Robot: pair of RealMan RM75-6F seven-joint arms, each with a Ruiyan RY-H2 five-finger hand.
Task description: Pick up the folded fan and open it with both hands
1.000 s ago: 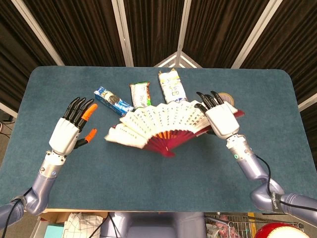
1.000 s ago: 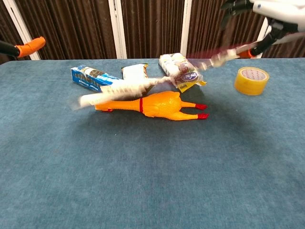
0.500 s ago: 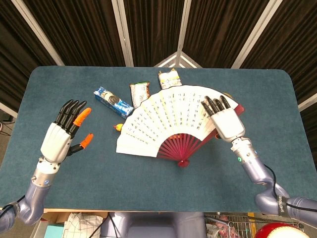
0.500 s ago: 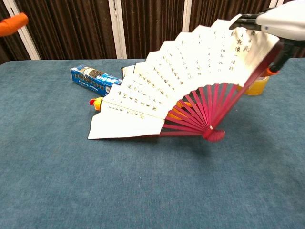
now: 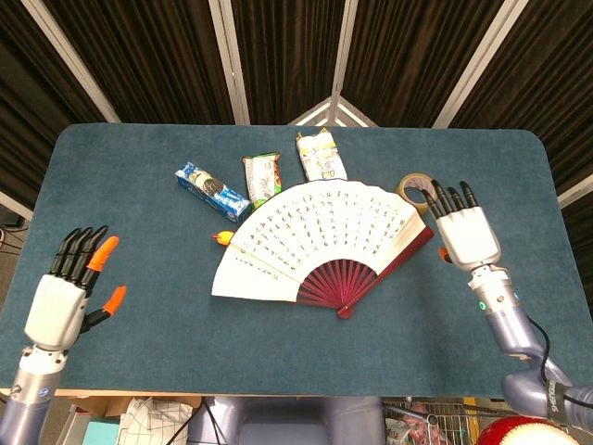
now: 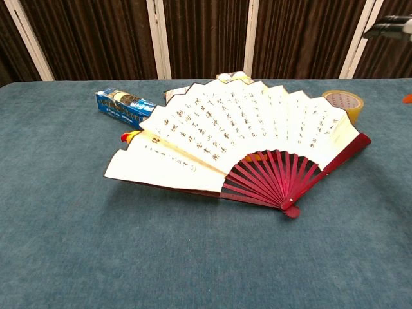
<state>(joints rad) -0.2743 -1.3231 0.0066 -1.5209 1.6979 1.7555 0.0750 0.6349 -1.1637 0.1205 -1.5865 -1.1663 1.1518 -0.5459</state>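
The fan [image 5: 320,243] lies spread wide open in the middle of the blue worktop [image 5: 278,343], so the job looks done, and that is likely why the left hand [image 5: 65,292] and the right hand [image 5: 466,234] hang off to each side, fingers apart, holding nothing.

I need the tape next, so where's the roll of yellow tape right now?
In the head view the yellow tape roll sits on the table's right side, between the open fan and the right hand.
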